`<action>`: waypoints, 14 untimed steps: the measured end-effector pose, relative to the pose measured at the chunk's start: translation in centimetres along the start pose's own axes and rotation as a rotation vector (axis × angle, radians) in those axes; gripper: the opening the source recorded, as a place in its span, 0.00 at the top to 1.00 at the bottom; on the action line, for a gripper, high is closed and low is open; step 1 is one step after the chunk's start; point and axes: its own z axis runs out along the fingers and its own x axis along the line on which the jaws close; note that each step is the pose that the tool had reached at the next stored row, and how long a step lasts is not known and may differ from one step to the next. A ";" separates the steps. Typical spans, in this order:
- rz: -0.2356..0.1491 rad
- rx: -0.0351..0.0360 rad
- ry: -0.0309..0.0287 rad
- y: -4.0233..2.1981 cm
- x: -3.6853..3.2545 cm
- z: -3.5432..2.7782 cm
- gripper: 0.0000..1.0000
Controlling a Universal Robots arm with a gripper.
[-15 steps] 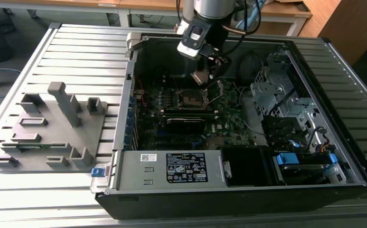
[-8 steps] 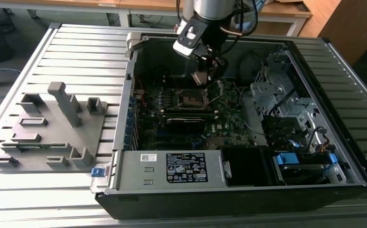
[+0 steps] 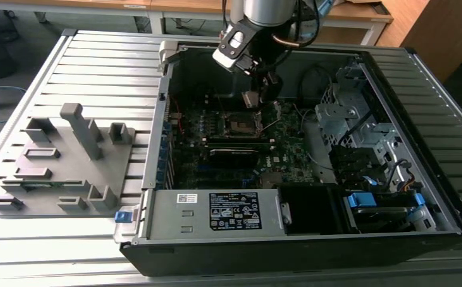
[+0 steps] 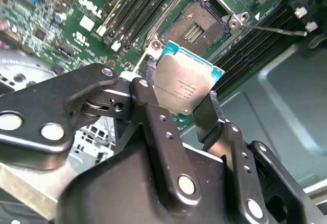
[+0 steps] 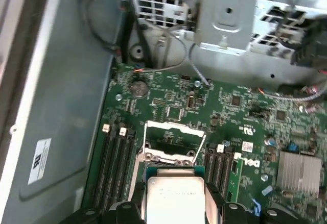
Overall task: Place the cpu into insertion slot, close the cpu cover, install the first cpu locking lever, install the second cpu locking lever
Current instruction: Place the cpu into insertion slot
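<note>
My gripper (image 3: 252,98) hangs inside the open computer case, shut on the cpu (image 4: 186,83), a flat square chip with a dull silver top and a green edge. In both wrist views the black fingers (image 4: 148,99) clamp two opposite sides of the chip (image 5: 175,198). The insertion slot (image 4: 196,25) lies on the green motherboard just beyond the chip, with its dark centre uncovered and a silvery rim around it (image 5: 171,145). The cpu cover (image 5: 173,128) seems swung up at the slot's far side. A thin locking lever (image 4: 276,28) sticks out beside the slot. The cpu is above the board, not touching it.
Long black memory slots (image 4: 138,9) flank the socket. Drive cages (image 3: 358,125) and cables fill the case at the exterior view's right, and a power supply (image 3: 214,209) sits at the front. A grey fixture plate (image 3: 63,161) lies on the slatted table at the left.
</note>
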 end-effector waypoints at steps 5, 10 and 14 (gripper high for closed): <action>0.091 -0.0009 -0.0082 -0.01 0.00 0.15 0.46; 0.112 -0.0010 -0.0100 -0.02 0.00 0.16 0.46; 0.159 -0.0015 -0.0142 -0.02 0.00 0.21 0.46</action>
